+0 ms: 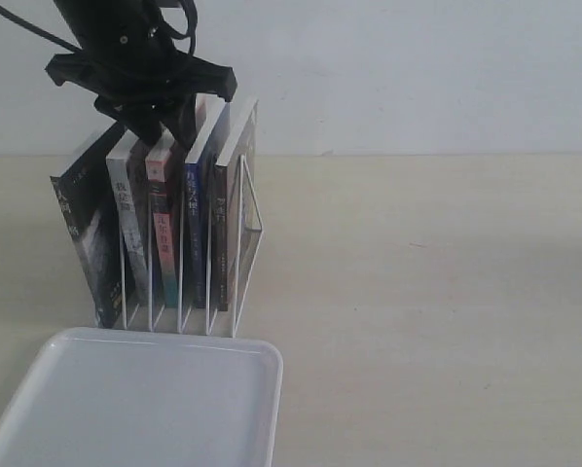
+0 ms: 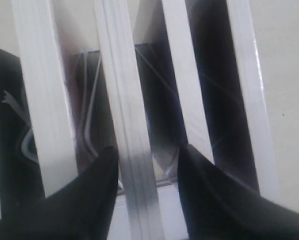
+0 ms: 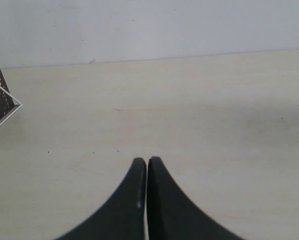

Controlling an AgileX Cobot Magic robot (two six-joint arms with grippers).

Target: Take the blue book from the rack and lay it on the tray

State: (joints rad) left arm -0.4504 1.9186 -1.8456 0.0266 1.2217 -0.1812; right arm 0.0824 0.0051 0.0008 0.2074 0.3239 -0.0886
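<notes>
The blue book [image 1: 195, 229] stands in the rack [image 1: 261, 230], fourth from the black book [image 1: 82, 233], with the tray [image 1: 126, 409] just before the rack. The exterior and left wrist views show the left gripper [image 2: 145, 150] spread astride one book's top edge. Only the right wrist view shows the right gripper [image 3: 147, 162], pressed together.

Plain pale grey-white wall [image 1: 418, 68], light beige tabletop [image 1: 418, 292] meeting it, soft even light
</notes>
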